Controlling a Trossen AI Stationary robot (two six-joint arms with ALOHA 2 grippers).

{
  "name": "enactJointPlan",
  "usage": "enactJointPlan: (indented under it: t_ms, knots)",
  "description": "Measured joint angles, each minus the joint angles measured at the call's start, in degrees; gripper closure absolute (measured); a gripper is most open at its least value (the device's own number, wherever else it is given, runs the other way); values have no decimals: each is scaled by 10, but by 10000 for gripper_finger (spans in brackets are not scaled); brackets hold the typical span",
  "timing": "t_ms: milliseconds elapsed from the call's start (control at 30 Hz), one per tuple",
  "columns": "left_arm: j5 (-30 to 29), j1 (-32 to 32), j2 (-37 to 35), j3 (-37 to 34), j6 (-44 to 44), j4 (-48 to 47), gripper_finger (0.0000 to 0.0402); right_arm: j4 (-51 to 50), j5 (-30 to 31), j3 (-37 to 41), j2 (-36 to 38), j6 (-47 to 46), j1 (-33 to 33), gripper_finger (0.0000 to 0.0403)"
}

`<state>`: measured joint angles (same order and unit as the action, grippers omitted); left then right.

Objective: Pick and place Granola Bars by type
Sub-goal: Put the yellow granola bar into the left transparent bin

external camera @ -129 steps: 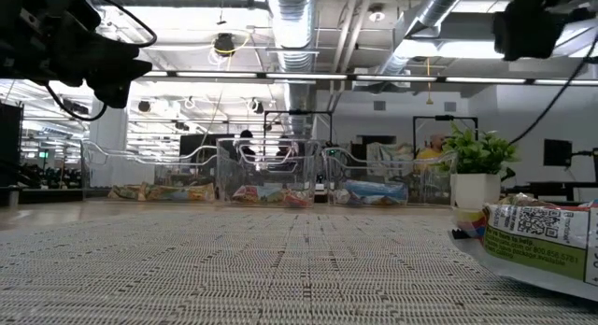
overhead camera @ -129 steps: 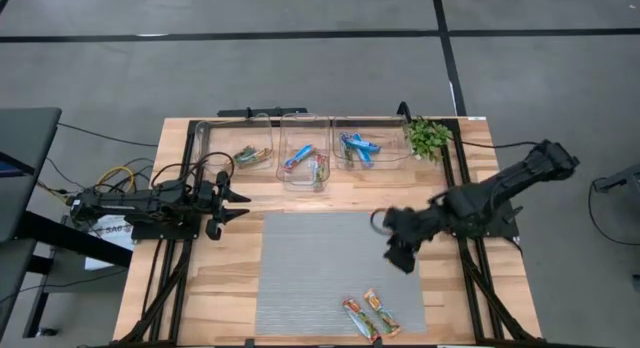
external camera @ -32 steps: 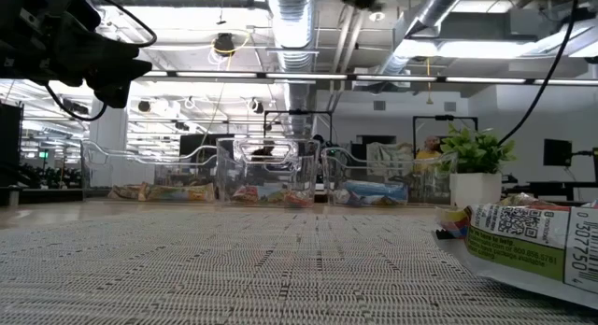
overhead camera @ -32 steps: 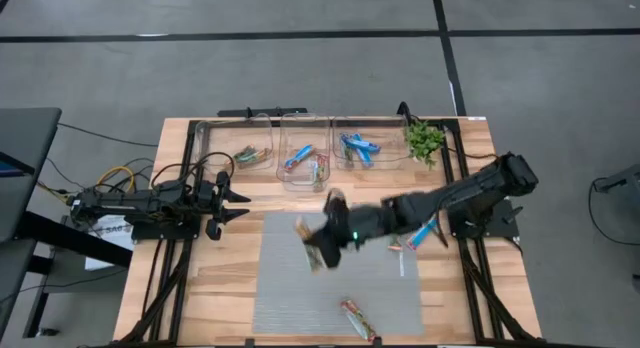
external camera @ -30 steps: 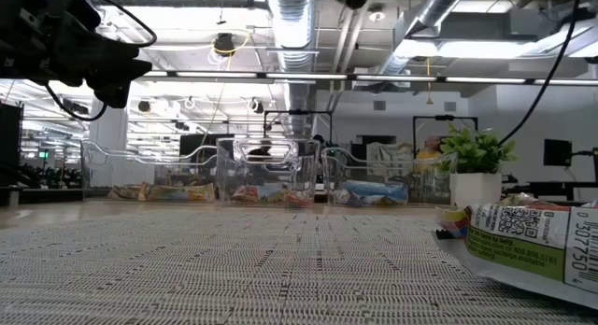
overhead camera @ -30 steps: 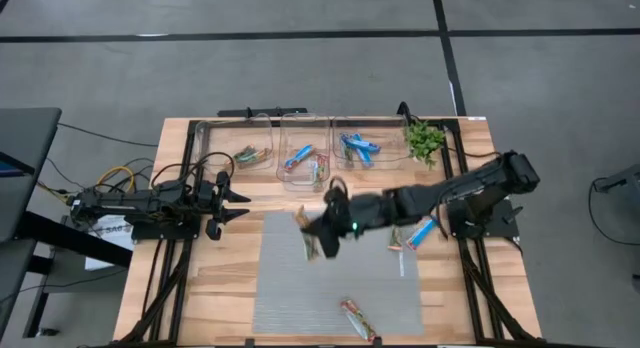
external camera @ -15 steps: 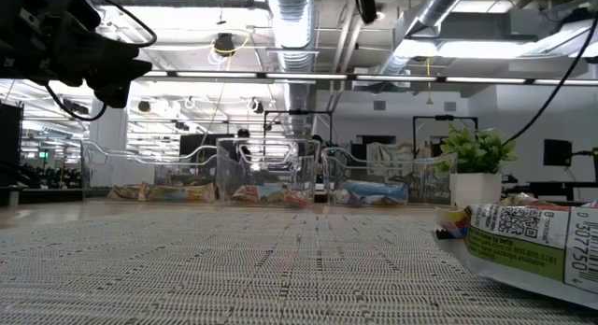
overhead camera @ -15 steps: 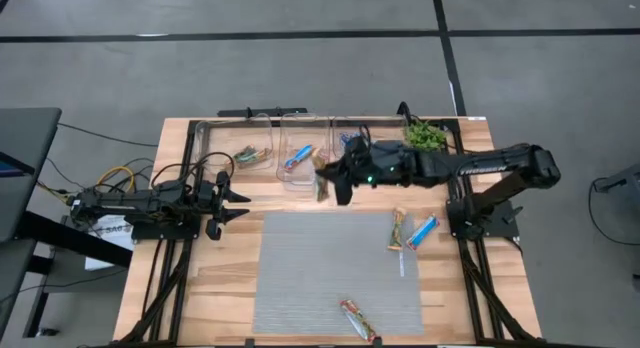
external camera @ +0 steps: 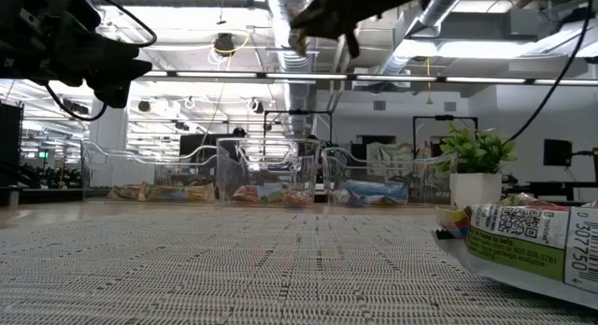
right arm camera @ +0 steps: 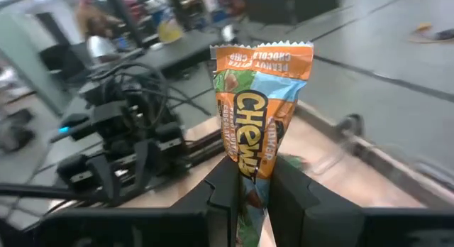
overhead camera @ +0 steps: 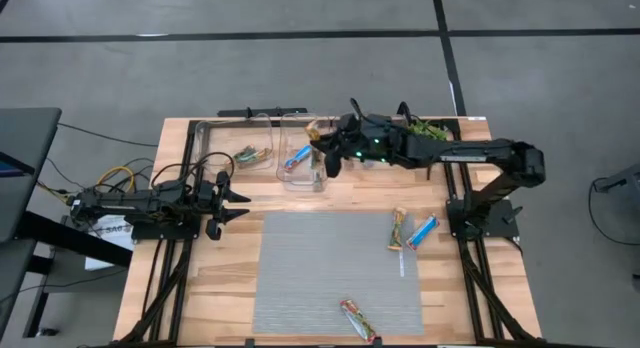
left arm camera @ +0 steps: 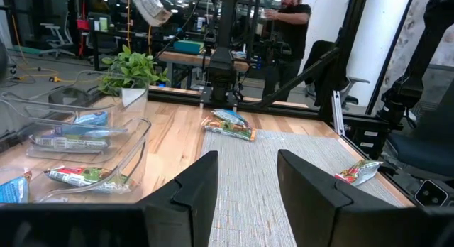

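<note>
Your right gripper (overhead camera: 322,151) hung above the middle clear bin (overhead camera: 303,178) at the table's far edge, fingers clamped on an orange granola bar (right arm camera: 260,126) — held upright. Your left gripper (overhead camera: 236,204) waited near the left edge, fingers apart.

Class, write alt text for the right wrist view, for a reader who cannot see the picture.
The right claw grips an orange and green Chewy granola bar upright by its lower end, held in the air. Behind it, out of focus, the left arm rests on the wooden table.
</note>
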<state>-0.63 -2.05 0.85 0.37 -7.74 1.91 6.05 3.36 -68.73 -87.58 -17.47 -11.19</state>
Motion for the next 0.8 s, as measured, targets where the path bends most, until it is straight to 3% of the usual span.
enactJointPlan:
  t_ms: [300,800]
  knots:
    - [0,0,0,0,0,0,264,13,-130,-70,-82,21,-35,356]
    - [0,0,0,0,0,0,264,-58,-140,-165,-106,89,-19,356]
